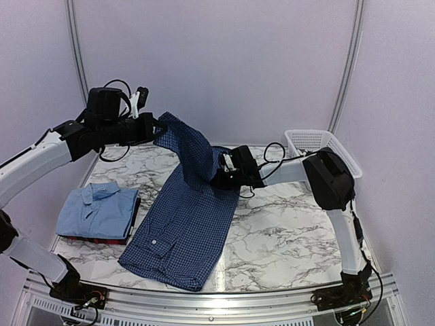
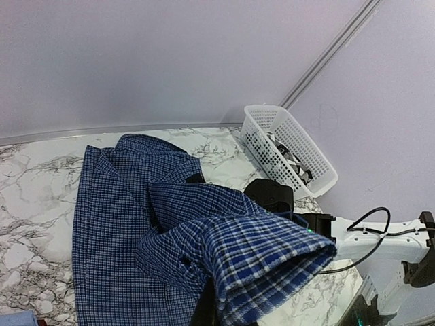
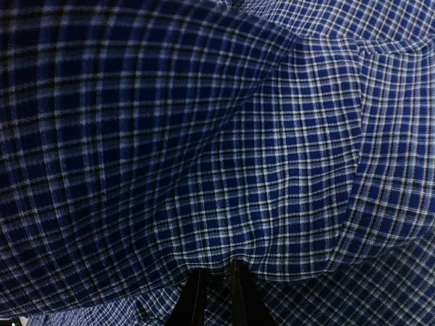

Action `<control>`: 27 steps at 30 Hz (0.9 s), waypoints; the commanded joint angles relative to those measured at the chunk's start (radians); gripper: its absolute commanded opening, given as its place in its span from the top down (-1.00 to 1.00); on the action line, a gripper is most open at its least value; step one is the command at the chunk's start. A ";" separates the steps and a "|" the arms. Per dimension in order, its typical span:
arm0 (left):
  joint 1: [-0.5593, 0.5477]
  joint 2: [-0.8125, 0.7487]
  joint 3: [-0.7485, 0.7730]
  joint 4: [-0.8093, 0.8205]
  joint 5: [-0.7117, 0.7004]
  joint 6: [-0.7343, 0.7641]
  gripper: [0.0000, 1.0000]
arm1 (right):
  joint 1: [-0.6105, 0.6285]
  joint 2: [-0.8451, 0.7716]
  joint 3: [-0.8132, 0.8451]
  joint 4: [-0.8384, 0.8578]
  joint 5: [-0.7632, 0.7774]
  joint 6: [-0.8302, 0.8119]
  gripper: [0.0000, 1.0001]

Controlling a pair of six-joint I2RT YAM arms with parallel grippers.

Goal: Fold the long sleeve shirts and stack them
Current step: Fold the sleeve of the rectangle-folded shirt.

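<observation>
We see both grippers clamped on the navy shirt (image 1: 180, 231). The left gripper (image 1: 158, 132) holds one end of it high, and cloth hangs from it down towards the right gripper (image 1: 224, 178), which pinches a fold low over the table. The shirt's body lies flat below both, towards the arm bases. We judge the risk to be an uneven pull or a slipping pinch, which could drag the body askew towards the folded light blue shirt (image 1: 95, 210) under the left arm.
</observation>
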 commanded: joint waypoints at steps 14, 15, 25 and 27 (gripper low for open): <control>-0.052 -0.032 -0.017 0.072 0.090 0.036 1.00 | -0.061 0.166 0.230 0.163 -0.093 0.141 0.73; -0.053 -0.029 -0.019 0.072 0.091 0.032 1.00 | -0.063 0.177 0.234 0.185 -0.105 0.150 0.73; -0.053 0.010 -0.060 0.042 0.101 0.023 1.00 | -0.089 0.119 0.105 0.280 -0.093 0.164 0.73; -0.057 0.019 -0.059 0.034 0.137 0.037 1.00 | -0.099 0.076 0.058 0.292 -0.083 0.150 0.73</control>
